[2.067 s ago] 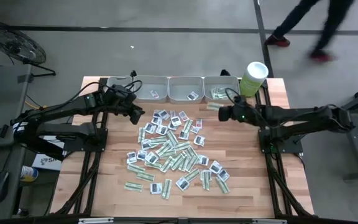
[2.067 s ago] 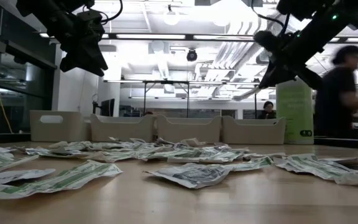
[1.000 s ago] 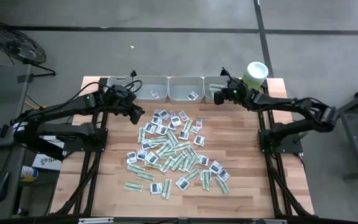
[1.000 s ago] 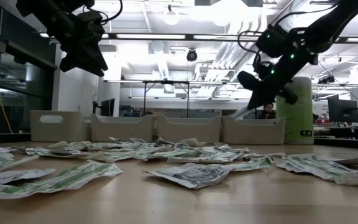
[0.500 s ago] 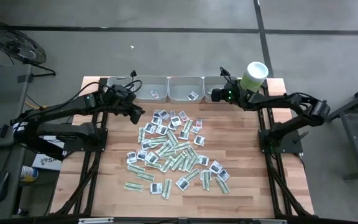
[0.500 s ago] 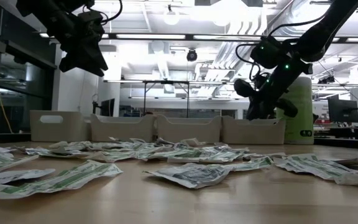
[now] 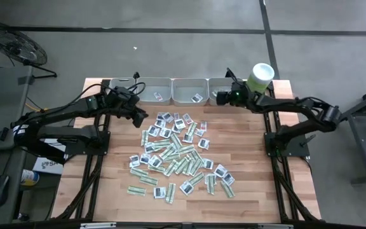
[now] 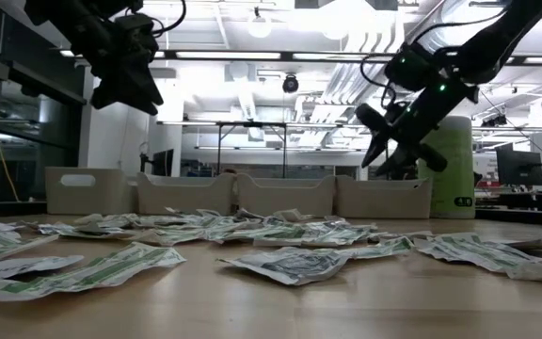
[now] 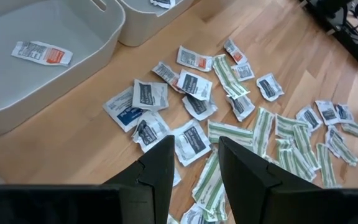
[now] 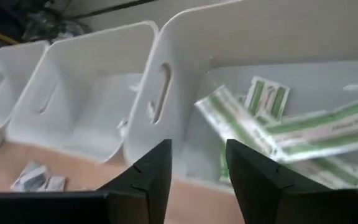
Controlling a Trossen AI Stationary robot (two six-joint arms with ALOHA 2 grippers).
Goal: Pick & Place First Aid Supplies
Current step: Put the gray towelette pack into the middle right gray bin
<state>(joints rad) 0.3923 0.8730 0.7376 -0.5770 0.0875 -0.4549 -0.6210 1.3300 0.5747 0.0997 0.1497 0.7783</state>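
The right arm is stretched across the table's far edge, its right gripper [image 7: 220,97] held above the rightmost grey tray [image 7: 216,84], fingers [image 10: 151,171] parted and empty. Beyond the fingertips, green-white strips [image 10: 303,134] are seen lying flat in that tray, long axes mostly slanted across it. The left gripper [image 7: 140,119] is held raised, fingers parted and empty, over the scattered sachets [image 7: 176,152] on the table.

table [image 7: 253,165]: pale wood planks, smooth, satin sheen
trays [image 10: 92,93]: grey-white plastic, smooth, matt
sachets [image 9: 191,140]: crinkled paper or foil, printed, slightly glossy
tub [image 8: 452,169]: pale green, smooth
gripper fingers [image 9: 160,174]: dark, matt plastic
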